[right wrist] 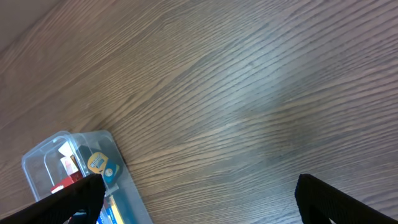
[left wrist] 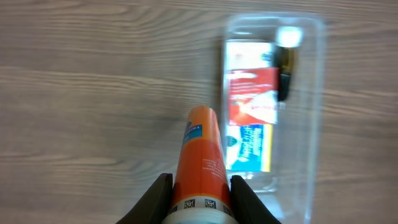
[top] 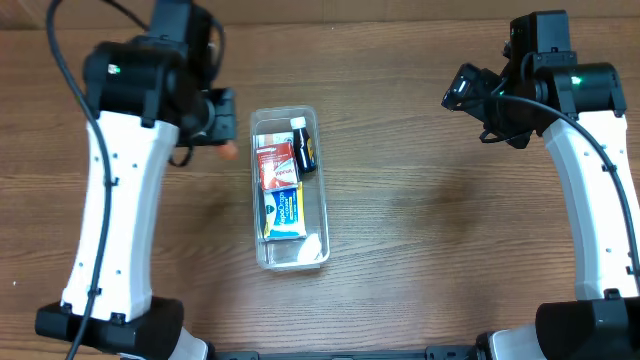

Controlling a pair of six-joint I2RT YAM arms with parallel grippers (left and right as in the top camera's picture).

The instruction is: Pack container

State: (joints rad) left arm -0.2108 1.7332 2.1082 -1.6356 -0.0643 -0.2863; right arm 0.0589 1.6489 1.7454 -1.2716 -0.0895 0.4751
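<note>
The container (top: 322,200) is a clear plastic bin at the table's middle. It holds a red and white box (top: 274,165), a blue and yellow box (top: 284,210), a small dark bottle with a white cap (top: 304,147) and something white at its near end. It also shows in the left wrist view (left wrist: 314,112) and the right wrist view (right wrist: 46,155). My left gripper (left wrist: 199,193) is shut on an orange tube (left wrist: 202,158), held above the table just left of the container. My right gripper (right wrist: 199,199) is open and empty, high over bare table at the right.
The wooden table (top: 430,210) spreads on all sides of the container. No other loose objects are in view. My two white arms rise from bases at the near edge, left (top: 110,230) and right (top: 600,220).
</note>
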